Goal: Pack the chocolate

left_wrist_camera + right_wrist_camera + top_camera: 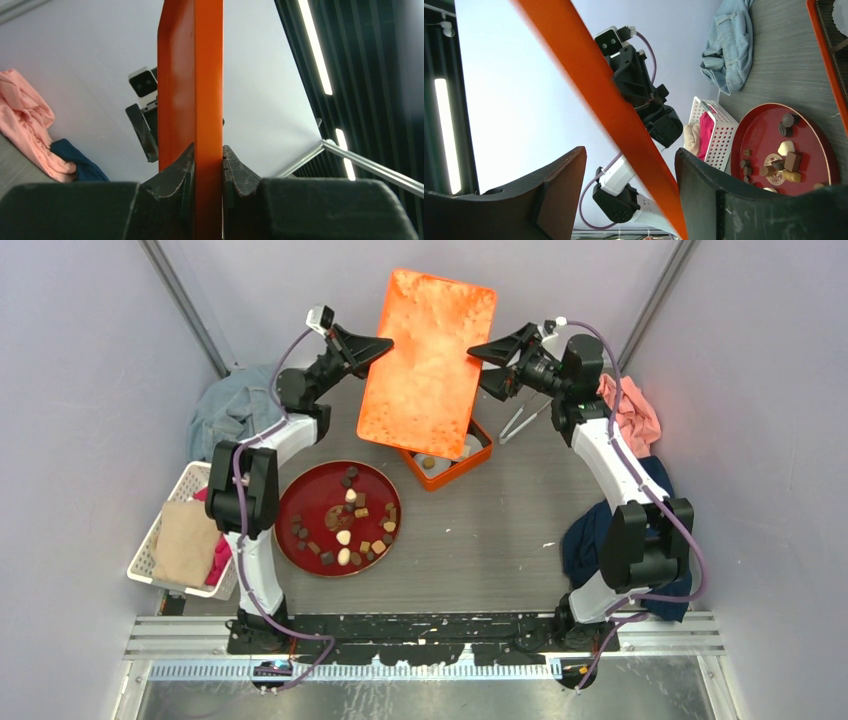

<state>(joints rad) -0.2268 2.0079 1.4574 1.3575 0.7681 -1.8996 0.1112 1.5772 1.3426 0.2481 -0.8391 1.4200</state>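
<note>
Chocolate pieces point(343, 537), roughly twenty, lie on one red plate point(312, 502).

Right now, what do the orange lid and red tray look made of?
Orange lid: probably rigid plastic, matte; mottled face, thin straight edge. Red tray: glossy, lacquered plastic or metal, can't tell; sheen, raised rim.

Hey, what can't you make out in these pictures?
- Orange box, top view: the raised lid covers most of it; fill unknown.
- Right tool, right wrist view: contact with the lid unclear.
- Red plate, right wrist view: lower part hidden behind that tool's finger.
- Left wrist view: lid edge blocks the centre.
</note>
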